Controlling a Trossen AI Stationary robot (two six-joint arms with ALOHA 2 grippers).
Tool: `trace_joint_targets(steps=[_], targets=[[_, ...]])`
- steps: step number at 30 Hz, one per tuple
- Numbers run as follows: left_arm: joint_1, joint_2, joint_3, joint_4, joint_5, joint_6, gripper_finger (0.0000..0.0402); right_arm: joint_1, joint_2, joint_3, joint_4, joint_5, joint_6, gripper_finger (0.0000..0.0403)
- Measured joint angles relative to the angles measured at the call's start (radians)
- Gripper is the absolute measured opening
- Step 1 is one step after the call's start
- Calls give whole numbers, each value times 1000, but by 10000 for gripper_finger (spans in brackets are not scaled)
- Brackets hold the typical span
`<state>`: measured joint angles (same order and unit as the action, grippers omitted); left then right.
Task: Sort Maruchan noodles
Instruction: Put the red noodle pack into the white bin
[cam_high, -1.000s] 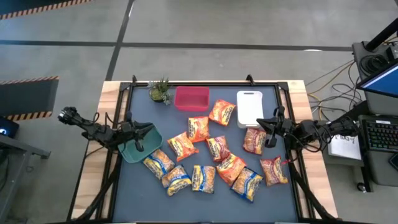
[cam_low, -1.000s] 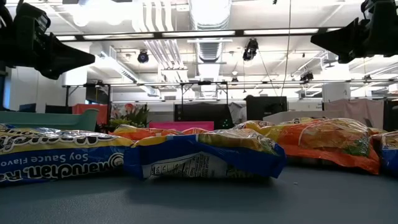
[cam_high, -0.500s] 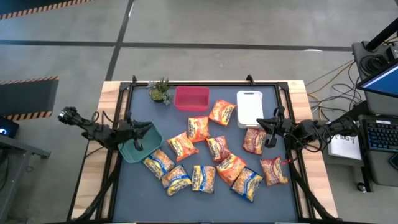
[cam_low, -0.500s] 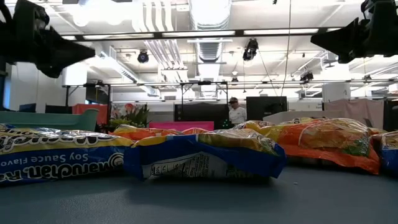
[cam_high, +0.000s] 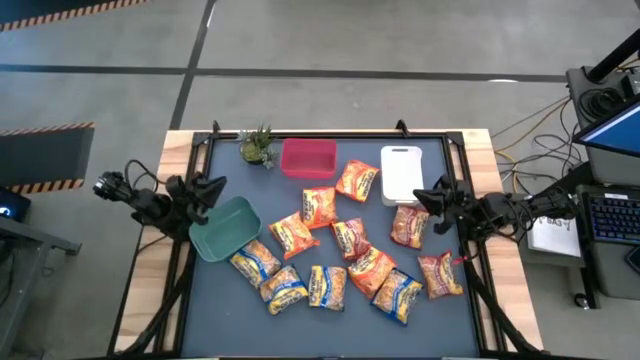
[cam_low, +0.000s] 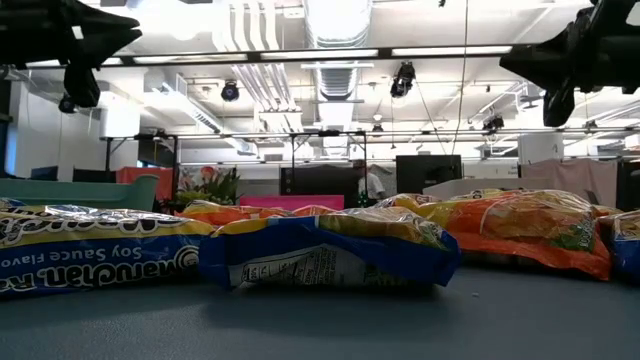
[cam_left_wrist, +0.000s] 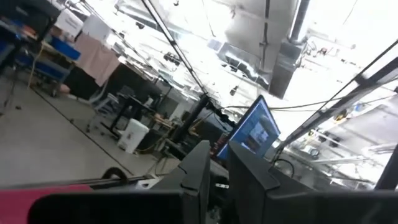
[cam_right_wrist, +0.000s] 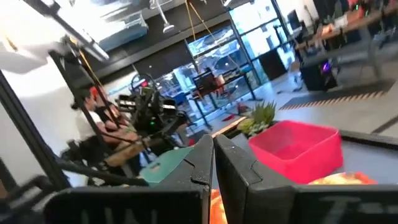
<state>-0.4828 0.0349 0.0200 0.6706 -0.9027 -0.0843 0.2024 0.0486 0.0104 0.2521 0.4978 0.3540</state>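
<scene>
My left gripper (cam_high: 208, 186) is hovering at the left edge of the mat, just beside the teal bin (cam_high: 226, 227) and clear of its rim. Its fingers (cam_left_wrist: 205, 171) are sitting nearly together with only a thin gap showing between them, and they are pinching nothing. In the low view this gripper (cam_low: 100, 35) is hanging high above the table.

Behind the bin, the small green plant (cam_high: 256, 146) is standing at the far edge, with the pink bin (cam_high: 308, 158) just beside it. The Maruchan noodles (cam_high: 340, 250) are lying scattered across the middle and right of the dark mat (cam_high: 300, 320), all flat on it and none in any bin. I am counting 11 packets: 3 yellow-and-blue ones (cam_high: 255, 262) are clustering near the teal bin, a 4th (cam_high: 398, 295) is lying farther right, orange ones (cam_high: 319, 206) are sitting in the middle, and 2 red ones (cam_high: 409, 226) are lying on the right side. In the low view a yellow-and-blue packet (cam_low: 325, 250) is lying closest to the camera.

The white bin is resting at the far right of the mat. My right gripper (cam_high: 431, 198) is hovering just beside it, above the upper red packet. Its fingers (cam_right_wrist: 208, 158) are pressed together and are pinching nothing.
</scene>
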Motion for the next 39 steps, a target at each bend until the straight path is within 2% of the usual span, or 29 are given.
trace_joint_targets(steps=[5, 13, 17, 21, 27, 31, 35, 39], targets=[[0, 0, 0, 0, -4, 80, 39, 0, 0, 0, 9, -7, 42, 9], [0, 0, 0, -1, -2, 35, 39, 0, 0, 0, 25, 5, 59, 9], [1, 17, 0, -1, 77, -1, 39, 0, 3, 7, 39, 72, 91, 9], [1, 65, 0, 51, 92, -15, 39, -11, 33, 44, 47, 90, 91, 9], [6, 189, 0, 198, 94, 24, 39, -49, 173, 135, 46, 105, 81, 9], [10, 283, 37, 205, 94, 42, 39, -75, 307, 207, 42, 105, 83, 9], [10, 388, 127, 134, 94, 80, 39, -92, 430, 285, 28, 105, 92, 9], [10, 491, 248, -41, 93, 104, 39, -98, 529, 390, -75, 104, 100, 9]])
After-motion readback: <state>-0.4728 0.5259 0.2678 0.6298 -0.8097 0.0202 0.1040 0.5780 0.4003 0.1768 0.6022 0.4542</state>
